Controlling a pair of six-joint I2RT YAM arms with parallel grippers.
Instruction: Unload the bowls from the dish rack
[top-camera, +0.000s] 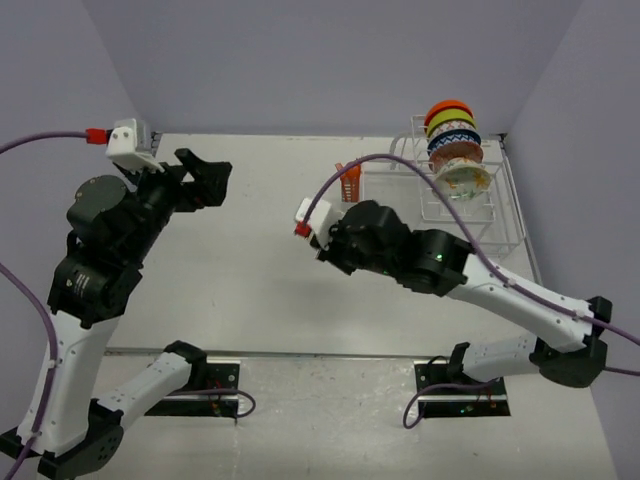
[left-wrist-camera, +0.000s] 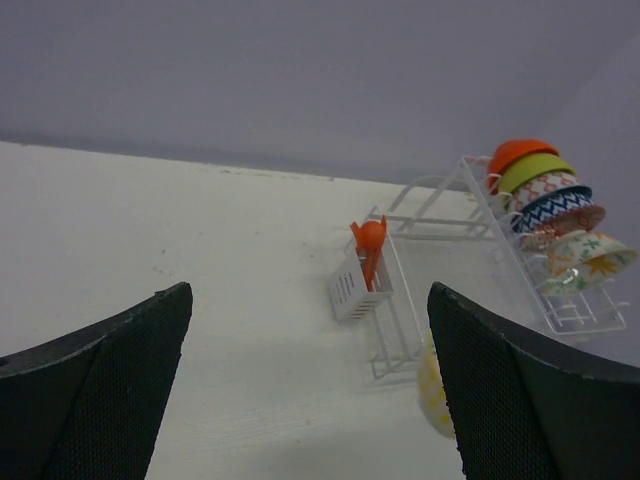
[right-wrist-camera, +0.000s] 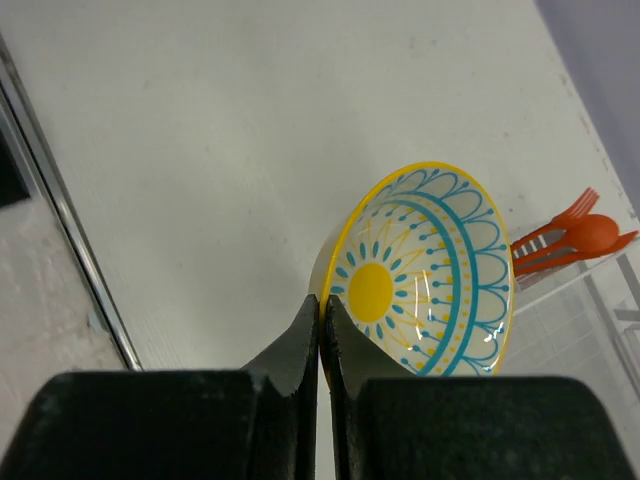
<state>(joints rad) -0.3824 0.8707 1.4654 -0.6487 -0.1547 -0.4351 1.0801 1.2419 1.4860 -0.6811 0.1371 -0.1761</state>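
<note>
Currently my right gripper (right-wrist-camera: 320, 318) is pinched tight on the rim of the yellow-rimmed bowl (right-wrist-camera: 420, 275), which tilts just right of centre in the right wrist view with the white table (right-wrist-camera: 200, 120) behind it. My left gripper (left-wrist-camera: 308, 330) hangs wide open holding nothing, and the other bowls (top-camera: 455, 140) stand stacked on edge in the dish rack (top-camera: 500, 225) at the upper right of the top view

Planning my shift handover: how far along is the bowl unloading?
Done: no bowl looks set down yet. In hand: the right gripper pinches the yellow-rimmed bowl by its rim, out of the dish rack. Remaining: six bowls stand in the rack; the left gripper is open, holding nothing.
</note>
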